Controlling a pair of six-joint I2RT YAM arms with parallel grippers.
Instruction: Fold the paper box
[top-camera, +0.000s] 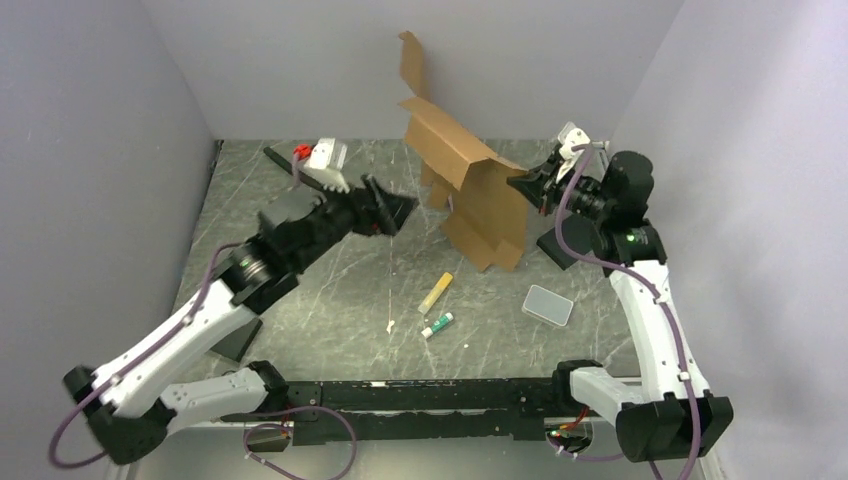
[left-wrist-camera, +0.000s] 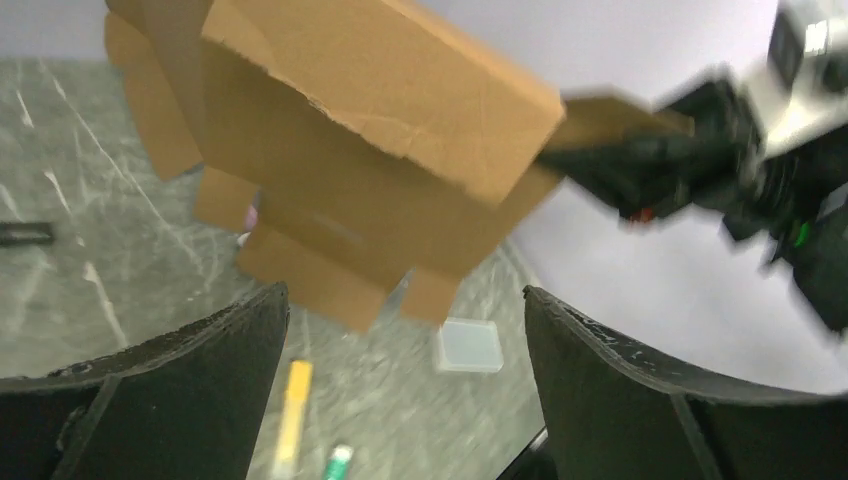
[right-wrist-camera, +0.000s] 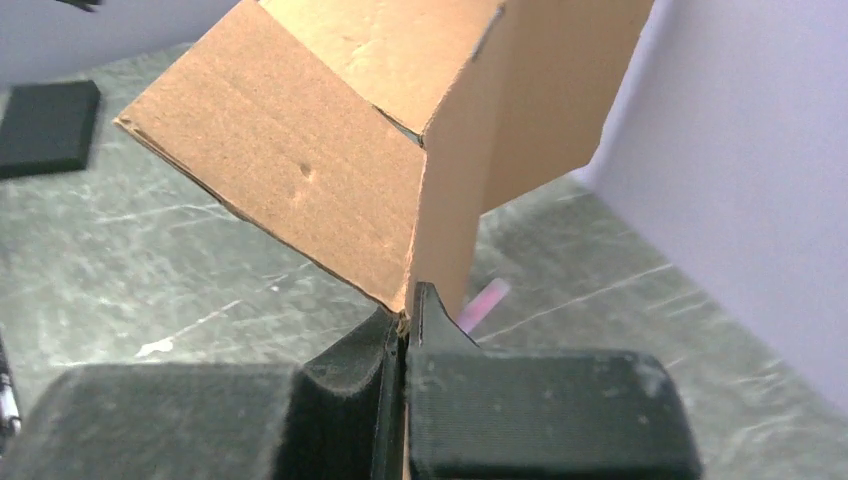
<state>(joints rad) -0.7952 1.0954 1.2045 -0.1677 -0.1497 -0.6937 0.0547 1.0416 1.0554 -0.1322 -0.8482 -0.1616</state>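
Note:
The paper box (top-camera: 470, 180), a partly folded brown cardboard sheet, hangs tilted above the table with flaps pointing up and down. My right gripper (top-camera: 522, 182) is shut on its right corner. In the right wrist view the fingers (right-wrist-camera: 408, 305) pinch a thin cardboard edge of the box (right-wrist-camera: 300, 150). My left gripper (top-camera: 405, 208) is open to the left of the box and apart from it. Seen from the left wrist, the box (left-wrist-camera: 380, 130) floats ahead of the wide-spread fingers (left-wrist-camera: 405, 300), with nothing between them.
A yellow marker (top-camera: 435, 292) and a green-capped marker (top-camera: 437, 325) lie on the table below the box. A translucent lid (top-camera: 548, 305) rests at the right. A black tube sits at the back left. Walls close in on three sides.

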